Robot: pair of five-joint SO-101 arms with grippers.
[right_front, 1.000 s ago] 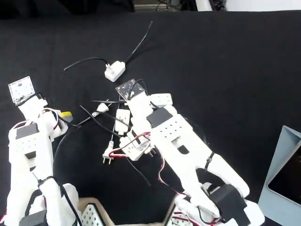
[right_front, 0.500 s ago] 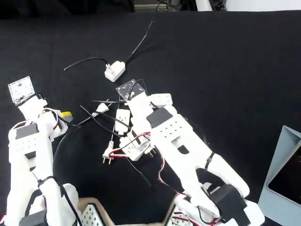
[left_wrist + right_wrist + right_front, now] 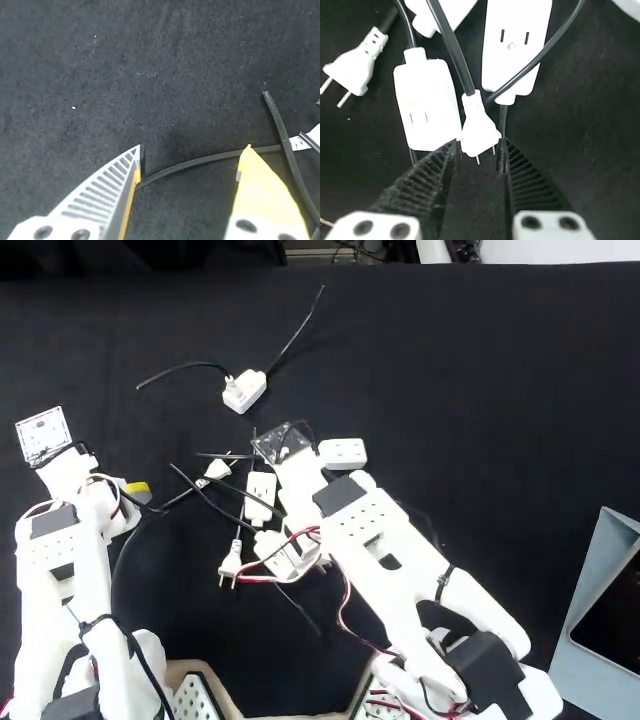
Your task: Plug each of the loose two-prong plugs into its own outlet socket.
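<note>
Where right end effector brackets it, white two-prong plug, black cord

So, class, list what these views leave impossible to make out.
Right wrist view: the white plastic piece is cut off by the picture's edge, so it is unclear whether it is a plug or a socket.
Left wrist view: the thin black cable runs behind the left tool; where it leads is hidden.
</note>
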